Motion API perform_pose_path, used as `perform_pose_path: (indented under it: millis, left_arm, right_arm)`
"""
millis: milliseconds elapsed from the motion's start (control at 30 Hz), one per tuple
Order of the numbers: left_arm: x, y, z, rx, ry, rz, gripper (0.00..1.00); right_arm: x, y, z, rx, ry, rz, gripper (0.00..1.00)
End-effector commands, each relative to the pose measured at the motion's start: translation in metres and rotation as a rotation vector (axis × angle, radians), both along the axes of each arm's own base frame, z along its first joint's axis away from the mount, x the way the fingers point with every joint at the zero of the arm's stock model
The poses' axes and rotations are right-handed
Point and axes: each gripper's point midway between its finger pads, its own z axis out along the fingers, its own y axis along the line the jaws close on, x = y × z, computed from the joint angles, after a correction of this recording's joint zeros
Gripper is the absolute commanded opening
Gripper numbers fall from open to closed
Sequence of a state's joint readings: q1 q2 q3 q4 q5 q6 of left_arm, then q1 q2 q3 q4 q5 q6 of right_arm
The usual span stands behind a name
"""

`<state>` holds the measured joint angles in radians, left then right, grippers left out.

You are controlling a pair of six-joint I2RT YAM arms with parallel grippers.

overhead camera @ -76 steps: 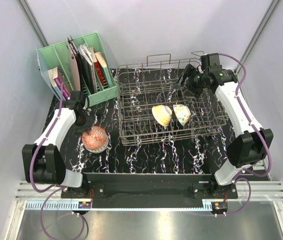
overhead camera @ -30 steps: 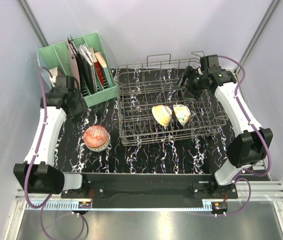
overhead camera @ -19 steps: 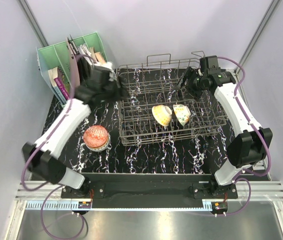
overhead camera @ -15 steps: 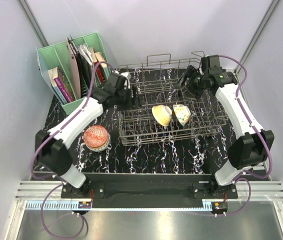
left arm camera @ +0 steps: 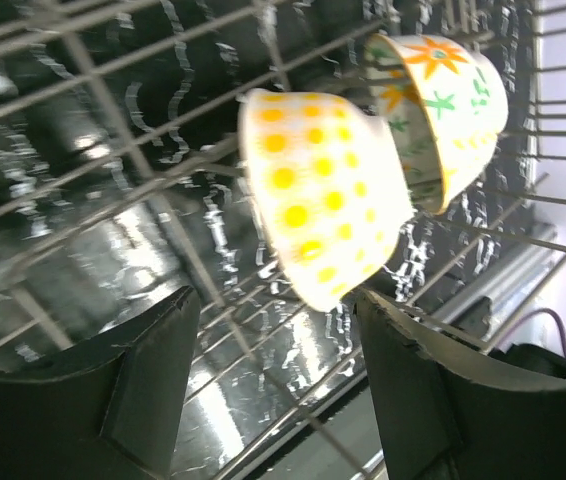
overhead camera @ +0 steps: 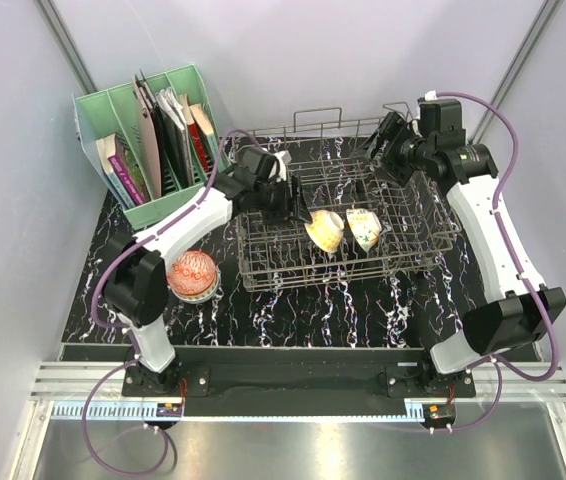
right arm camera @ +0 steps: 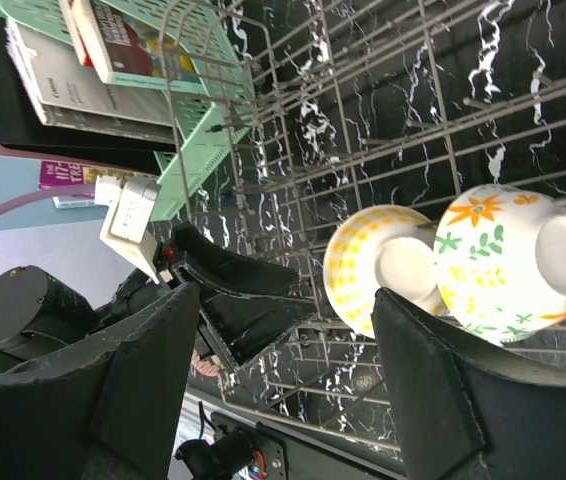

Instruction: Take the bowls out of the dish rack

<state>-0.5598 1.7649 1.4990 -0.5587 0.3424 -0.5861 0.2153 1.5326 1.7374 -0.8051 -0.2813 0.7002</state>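
Observation:
The grey wire dish rack [overhead camera: 293,275] holds two bowls on their sides in its middle. One is white with yellow dots [overhead camera: 323,230] [left arm camera: 318,200] [right arm camera: 383,265], the other cream with orange and green flowers [overhead camera: 363,228] [left arm camera: 443,100] [right arm camera: 513,260]. A red-pink patterned bowl [overhead camera: 190,275] stands upside down on the table left of the rack. My left gripper [overhead camera: 288,196] [left arm camera: 273,370] is inside the rack, just left of the yellow-dotted bowl, open and empty. My right gripper [overhead camera: 383,140] [right arm camera: 283,370] hovers open over the rack's far right corner, holding nothing.
A green plastic file holder [overhead camera: 148,130] [right arm camera: 203,100] with books and folders stands at the back left. The black marbled table top [overhead camera: 293,310] lies under everything. The rack's upright tines surround my left gripper.
My left arm swung from beside the file holder, right, into the rack next to the yellow-dotted bowl. My right gripper rose and shifted slightly back right. The bowls have not moved.

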Motion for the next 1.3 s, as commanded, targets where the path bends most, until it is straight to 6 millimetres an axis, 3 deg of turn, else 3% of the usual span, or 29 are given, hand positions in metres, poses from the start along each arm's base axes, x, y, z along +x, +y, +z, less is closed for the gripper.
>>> perform_pose_path:
  millis: [0, 333, 400, 667, 833, 1000, 1267]
  left_arm:
    - [0.004, -0.03, 0.02, -0.111, -0.021, -0.059, 0.67]
    - [-0.005, -0.045, -0.003, -0.152, 0.031, -0.072, 0.65]
    - [-0.005, -0.047, 0.002, -0.193, 0.006, -0.07, 0.63]
    - [-0.023, -0.048, -0.028, -0.27, 0.092, -0.05, 0.61]
    - [-0.022, -0.049, -0.02, -0.303, 0.054, -0.051, 0.6]
    - [-0.018, -0.046, -0.009, -0.299, 0.002, -0.042, 0.57]
    - [-0.017, -0.05, 0.002, -0.341, -0.026, -0.064, 0.38]
  right_arm:
    - [-0.008, 0.001, -0.001, 0.002, -0.006, 0.004, 0.78]
    - [-0.013, 0.0, -0.018, -0.012, 0.035, 0.007, 0.78]
    - [-0.015, -0.001, -0.02, -0.015, 0.043, 0.007, 0.78]
    - [-0.017, -0.002, -0.031, -0.038, 0.069, 0.023, 0.78]
    - [-0.022, -0.001, -0.059, -0.048, 0.14, 0.035, 0.78]
    - [-0.028, -0.003, -0.069, -0.053, 0.163, 0.032, 0.78]
    - [-0.034, -0.004, -0.086, -0.066, 0.204, 0.031, 0.78]
